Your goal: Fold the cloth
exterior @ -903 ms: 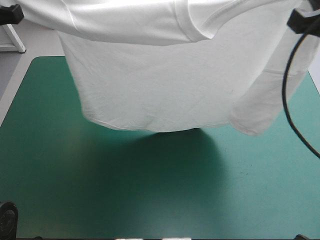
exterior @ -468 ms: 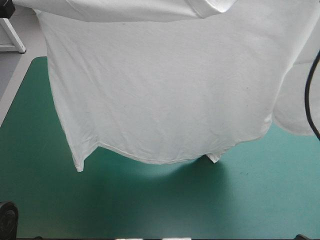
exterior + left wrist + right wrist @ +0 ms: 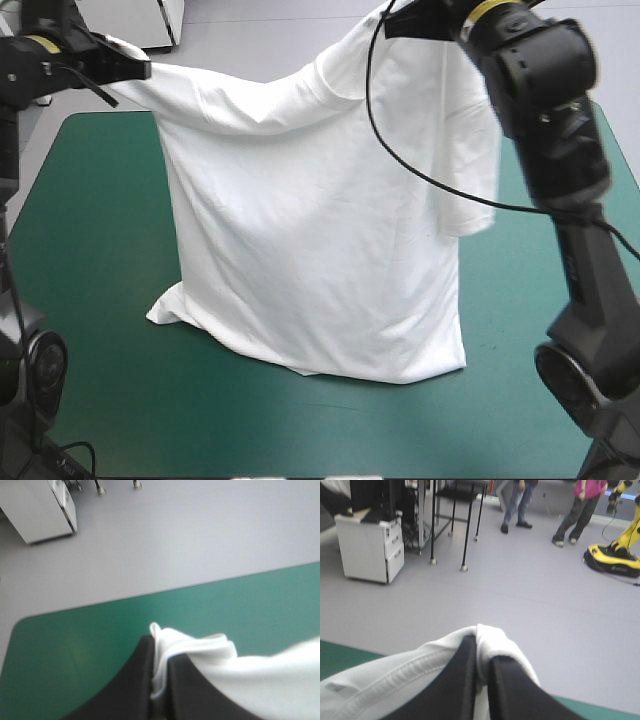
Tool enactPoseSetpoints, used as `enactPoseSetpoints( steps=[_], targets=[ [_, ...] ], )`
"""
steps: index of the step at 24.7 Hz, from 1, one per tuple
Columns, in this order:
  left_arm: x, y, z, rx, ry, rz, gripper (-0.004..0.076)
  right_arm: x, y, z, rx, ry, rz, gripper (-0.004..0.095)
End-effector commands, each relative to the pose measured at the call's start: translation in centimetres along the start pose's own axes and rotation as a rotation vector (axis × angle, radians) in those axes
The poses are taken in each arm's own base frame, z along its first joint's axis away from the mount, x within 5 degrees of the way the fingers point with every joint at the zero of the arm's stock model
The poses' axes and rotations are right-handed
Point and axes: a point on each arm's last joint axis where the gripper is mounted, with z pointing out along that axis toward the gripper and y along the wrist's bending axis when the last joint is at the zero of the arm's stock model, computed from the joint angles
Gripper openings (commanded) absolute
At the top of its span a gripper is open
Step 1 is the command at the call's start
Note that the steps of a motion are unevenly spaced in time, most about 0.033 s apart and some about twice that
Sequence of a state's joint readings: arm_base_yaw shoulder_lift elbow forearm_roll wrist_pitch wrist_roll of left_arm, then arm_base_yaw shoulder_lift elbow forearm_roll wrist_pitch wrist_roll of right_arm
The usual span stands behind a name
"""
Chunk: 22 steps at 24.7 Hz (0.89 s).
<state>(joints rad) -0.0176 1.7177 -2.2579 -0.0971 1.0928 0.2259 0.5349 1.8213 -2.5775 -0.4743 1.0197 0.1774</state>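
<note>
The white T-shirt [image 3: 310, 240] hangs stretched between both raised arms, its hem resting crumpled on the teal-green cover [image 3: 90, 260] toward the near middle. My left gripper [image 3: 128, 70] is shut on one shoulder corner above the table's far left. My right gripper [image 3: 395, 22] is shut on the other shoulder above the far edge, a sleeve dangling below it. In the left wrist view a fold of the T-shirt [image 3: 200, 652] bulges out between the all-but-shut fingers of the gripper [image 3: 161, 650]. The right wrist view shows the T-shirt [image 3: 395, 680] pinched the same way by its gripper [image 3: 481, 652].
The right arm [image 3: 555, 150] reaches up along the table's right side, its black cable looping in front of the shirt. Bare teal-green cover lies to the left of the shirt and along the near edge [image 3: 300, 440].
The shirt was held close over the camera earlier; it has since swung away toward the far edge and dropped, so its hem now touches the table. Both arms have come into sight.
</note>
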Motion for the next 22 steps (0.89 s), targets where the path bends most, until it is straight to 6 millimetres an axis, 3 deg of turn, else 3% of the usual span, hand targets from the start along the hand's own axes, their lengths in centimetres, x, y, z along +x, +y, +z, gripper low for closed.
enactPoseSetpoints(
  steps=[1, 8, 13, 16, 18, 19, 20, 21, 22],
  targets=[
    [-0.6, 0.0, 1.1, -0.003, -0.093, -0.018, -0.0009, 1.2, -0.4, 3.5, 0.027, -0.02, 0.017, -0.0015],
    [1.1, 0.4, 10.2, 0.004, -0.142, -0.066, -0.0009, 8.0, -0.9, 13.9, -0.007, 0.049, 0.104, -0.0015],
    [4.4, 0.1, 17.7, 0.05, -0.107, -0.154, -0.0009, 13.4, -1.4, 19.5, 0.009, 0.106, 0.133, -0.0015],
    [7.7, -0.1, 22.9, 0.064, -0.058, -0.199, 0.0003, 16.3, -0.9, 21.6, 0.006, 0.161, 0.118, -0.0006],
    [9.8, -0.4, 25.2, 0.085, 0.001, -0.229, 0.0136, 17.0, -1.0, 21.9, -0.038, 0.207, 0.182, 0.0167],
    [10.3, -0.7, 25.8, 0.099, 0.017, -0.247, 0.0324, 17.2, -1.3, 21.9, -0.085, 0.225, 0.224, 0.0397],
    [10.5, -0.7, 25.8, 0.103, 0.03, -0.244, 0.043, 17.3, -1.6, 22.0, -0.097, 0.233, 0.241, 0.0544],
    [10.5, -0.7, 25.6, 0.103, 0.057, -0.216, 0.0575, 17.0, -2.3, 21.6, -0.101, 0.253, 0.262, 0.0792],
    [10.1, -0.7, 24.8, 0.107, 0.094, -0.163, 0.0631, 16.5, -2.8, 20.9, -0.098, 0.277, 0.274, 0.0896]
  ],
)
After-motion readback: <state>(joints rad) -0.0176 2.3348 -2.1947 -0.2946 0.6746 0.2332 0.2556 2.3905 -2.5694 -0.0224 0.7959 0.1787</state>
